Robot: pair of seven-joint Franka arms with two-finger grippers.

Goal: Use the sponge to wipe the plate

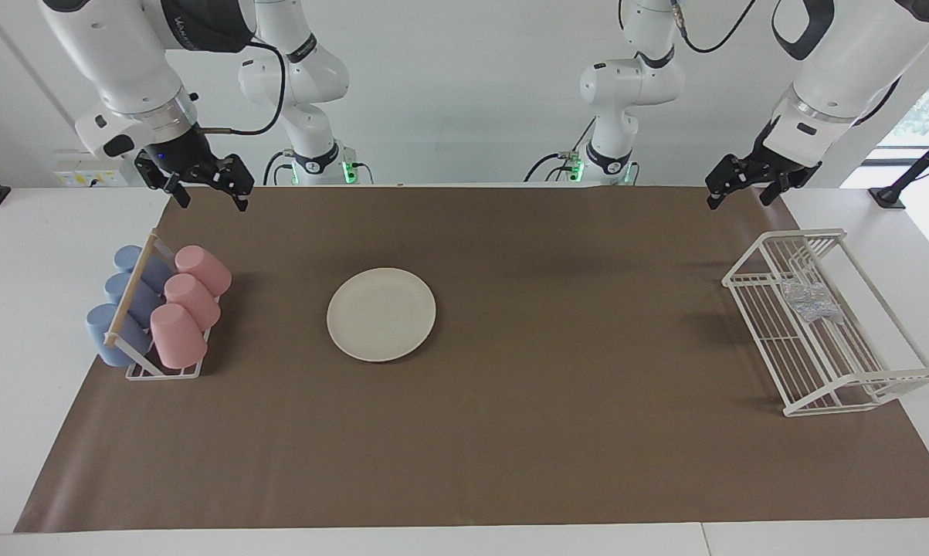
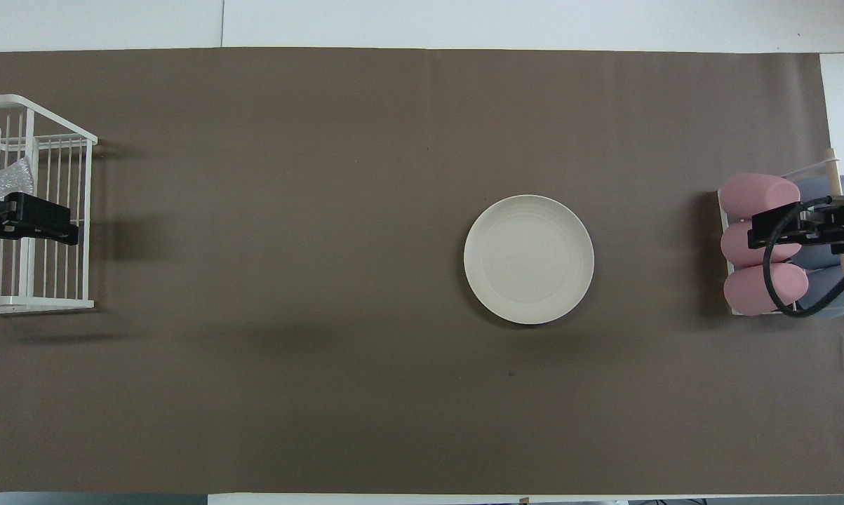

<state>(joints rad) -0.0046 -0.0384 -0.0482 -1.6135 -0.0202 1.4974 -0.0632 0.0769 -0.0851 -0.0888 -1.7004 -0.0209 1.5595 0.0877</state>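
Observation:
The cream-white plate (image 1: 381,314) (image 2: 528,259) lies flat on the brown mat, somewhat toward the right arm's end of the table. The silvery mesh sponge (image 1: 810,301) (image 2: 4,181) rests inside the white wire rack (image 2: 36,304) at the left arm's end. High over that rack hangs my left gripper (image 1: 740,199), open and holding nothing. My right gripper (image 1: 209,199) is raised over the cup holder at the other end, also open and holding nothing. Neither gripper touches anything.
A small holder (image 1: 163,372) at the right arm's end carries pink cups (image 1: 190,305) and blue cups (image 1: 128,309) lying on their sides. The brown mat (image 1: 510,432) covers most of the white table.

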